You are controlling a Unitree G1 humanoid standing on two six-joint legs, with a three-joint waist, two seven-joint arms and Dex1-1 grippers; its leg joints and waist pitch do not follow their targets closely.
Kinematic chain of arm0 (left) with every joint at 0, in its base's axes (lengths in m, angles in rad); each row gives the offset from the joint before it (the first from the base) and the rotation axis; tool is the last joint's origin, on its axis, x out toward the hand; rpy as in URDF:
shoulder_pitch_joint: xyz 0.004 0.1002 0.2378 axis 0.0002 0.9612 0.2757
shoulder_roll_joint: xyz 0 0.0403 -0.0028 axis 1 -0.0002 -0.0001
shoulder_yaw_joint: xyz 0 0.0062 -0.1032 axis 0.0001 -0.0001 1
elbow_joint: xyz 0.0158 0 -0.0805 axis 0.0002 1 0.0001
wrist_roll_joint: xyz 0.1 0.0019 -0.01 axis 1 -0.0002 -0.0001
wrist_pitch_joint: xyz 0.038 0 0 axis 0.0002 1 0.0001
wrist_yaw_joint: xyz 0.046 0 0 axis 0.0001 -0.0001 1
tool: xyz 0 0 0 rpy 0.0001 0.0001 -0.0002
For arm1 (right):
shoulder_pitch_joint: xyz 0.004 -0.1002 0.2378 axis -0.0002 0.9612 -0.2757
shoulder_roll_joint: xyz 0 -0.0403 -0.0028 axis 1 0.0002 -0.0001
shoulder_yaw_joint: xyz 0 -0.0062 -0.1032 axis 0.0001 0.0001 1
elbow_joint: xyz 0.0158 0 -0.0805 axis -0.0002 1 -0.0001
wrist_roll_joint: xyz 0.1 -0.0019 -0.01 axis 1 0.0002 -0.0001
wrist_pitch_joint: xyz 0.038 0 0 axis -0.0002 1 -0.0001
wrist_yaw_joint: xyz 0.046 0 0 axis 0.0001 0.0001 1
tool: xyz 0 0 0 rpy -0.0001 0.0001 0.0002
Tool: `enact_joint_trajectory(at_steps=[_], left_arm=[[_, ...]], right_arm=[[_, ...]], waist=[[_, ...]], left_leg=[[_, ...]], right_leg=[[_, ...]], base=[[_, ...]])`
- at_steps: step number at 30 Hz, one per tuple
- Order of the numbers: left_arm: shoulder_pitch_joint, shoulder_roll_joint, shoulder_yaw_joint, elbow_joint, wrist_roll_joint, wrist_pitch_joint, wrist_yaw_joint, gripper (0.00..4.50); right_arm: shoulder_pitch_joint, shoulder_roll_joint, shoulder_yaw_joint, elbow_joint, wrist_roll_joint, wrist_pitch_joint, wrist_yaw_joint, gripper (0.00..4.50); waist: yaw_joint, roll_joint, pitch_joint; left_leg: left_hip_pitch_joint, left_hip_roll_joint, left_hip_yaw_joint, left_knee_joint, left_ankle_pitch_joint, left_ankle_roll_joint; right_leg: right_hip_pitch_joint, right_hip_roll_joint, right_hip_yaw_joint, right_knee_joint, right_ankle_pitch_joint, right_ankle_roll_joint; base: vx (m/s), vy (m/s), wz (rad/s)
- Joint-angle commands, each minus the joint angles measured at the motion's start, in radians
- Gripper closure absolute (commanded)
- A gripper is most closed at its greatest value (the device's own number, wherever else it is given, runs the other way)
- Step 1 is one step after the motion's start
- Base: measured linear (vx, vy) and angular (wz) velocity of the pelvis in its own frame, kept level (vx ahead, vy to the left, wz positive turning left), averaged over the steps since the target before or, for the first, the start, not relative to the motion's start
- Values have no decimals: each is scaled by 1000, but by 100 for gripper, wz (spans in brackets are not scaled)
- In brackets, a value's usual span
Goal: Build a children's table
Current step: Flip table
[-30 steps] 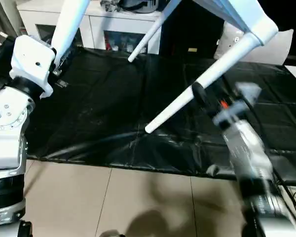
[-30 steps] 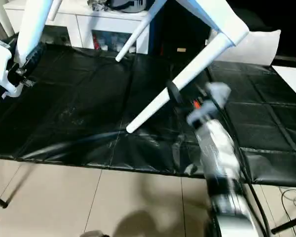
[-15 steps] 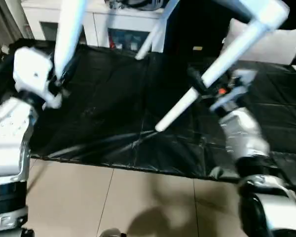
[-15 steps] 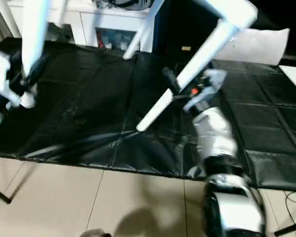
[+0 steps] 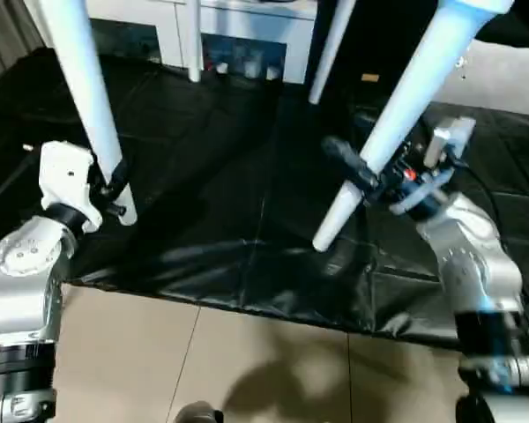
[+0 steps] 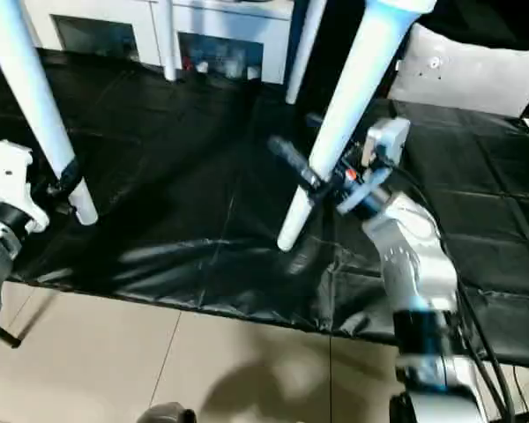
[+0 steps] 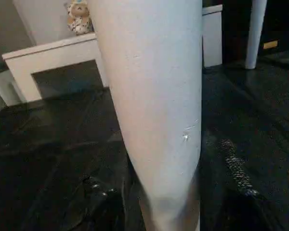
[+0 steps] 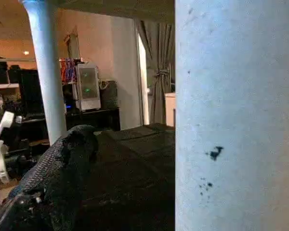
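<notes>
The humanoid's 2 arms: the left arm runs in brushed silver with a round silver joint disc studded with small screws, a black band at the wrist and a blocky white wrist housing marked by 1 dark screw hole; lower down, black rings break up the silver shell. The right arm is a rounded silver forearm over a black elbow collar, with thin black cables trailing alongside — its wrist carries a pale grey camera bracket and a small orange-red marking. A finger of its jaws is black with a woven, mesh-like texture.
</notes>
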Motion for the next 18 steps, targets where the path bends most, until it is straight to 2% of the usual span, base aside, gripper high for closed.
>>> enact_joint_trajectory(at_steps=[1,4,5,6,7,9,10,11,12,13,14,16,17,18], left_arm=[[13,16,-105,-13,81,-53,-38,295],[31,20,-105,0,83,-57,-34,295],[43,22,-105,2,85,-55,-33,295],[51,21,-102,7,81,-52,-34,295],[58,20,-98,12,82,-51,-28,295],[70,18,-91,28,83,-52,-11,295],[77,14,-82,39,76,-55,-6,295],[81,12,-77,46,70,-58,-5,259],[93,6,-62,65,56,-81,-5,238],[97,4,-56,70,50,-88,-3,224],[108,-2,-38,82,35,-113,2,224],[133,-17,-9,77,2,-138,-1,209],[157,-26,9,67,-19,-158,-4,195],[182,-38,28,44,-55,-166,-20,182]], right_arm=[[-3,32,112,-84,8,28,16,0],[9,44,131,-109,0,43,5,0],[8,49,136,-88,-31,33,-16,0],[4,50,139,-59,-72,12,-37,0],[1,51,141,-29,-109,-12,-54,0],[-1,55,133,8,-139,-24,-76,0],[3,59,126,16,-138,-21,-86,0],[6,62,121,18,-137,-16,-93,0],[17,77,108,28,-141,-17,-132,0],[21,80,106,27,-141,-15,-143,0],[39,89,105,22,-145,-17,-164,0],[72,95,107,3,-153,-24,-180,0],[100,100,106,-15,-162,-31,-187,0],[136,101,101,-40,-166,-38,-195,0]], waist=[[-11,19,-63],[-13,19,-56],[-16,20,-55],[-20,25,-54],[-22,24,-54],[-28,22,-50],[-32,16,-49],[-34,20,-46],[-38,11,-42],[-38,16,-39],[-43,9,-40],[-48,10,-45],[-48,13,-49],[-48,15,-47]], left_leg=[[37,83,-29,-82,-133,29],[41,83,-30,-91,-216,-13],[39,84,-33,-94,-236,-27],[42,82,-33,-96,-264,-45],[43,83,-33,-97,-275,-53],[43,81,-35,-102,-316,-75],[44,81,-35,-103,-335,-76],[47,81,-38,-105,-380,-84],[52,82,-40,-108,-430,-91],[55,82,-43,-109,-454,-96],[53,83,-49,-112,-471,-100],[53,85,-47,-113,-452,-100],[54,85,-44,-111,-426,-98],[48,85,-42,-111,-400,-95]], right_leg=[[42,-80,50,-39,-7,-216],[39,-80,53,-51,-98,-191],[39,-81,54,-51,-123,-183],[36,-82,55,-55,-152,-177],[35,-82,55,-57,-159,-174],[33,-80,56,-60,-183,-166],[33,-80,56,-62,-203,-164],[31,-82,57,-68,-256,-155],[28,-82,57,-76,-322,-139],[24,-84,59,-78,-355,-132],[28,-87,60,-81,-391,-118],[27,-86,62,-81,-361,-111],[27,-83,63,-77,-303,-120],[29,-82,63,-72,-251,-132]], base=[[0,0,0],[0,0,0],[0,0,0],[0,0,0],[0,0,0],[0,0,0],[0,0,0],[0,0,0],[0,0,0],[0,0,0],[0,0,0],[0,0,0],[0,0,0],[0,0,0]])
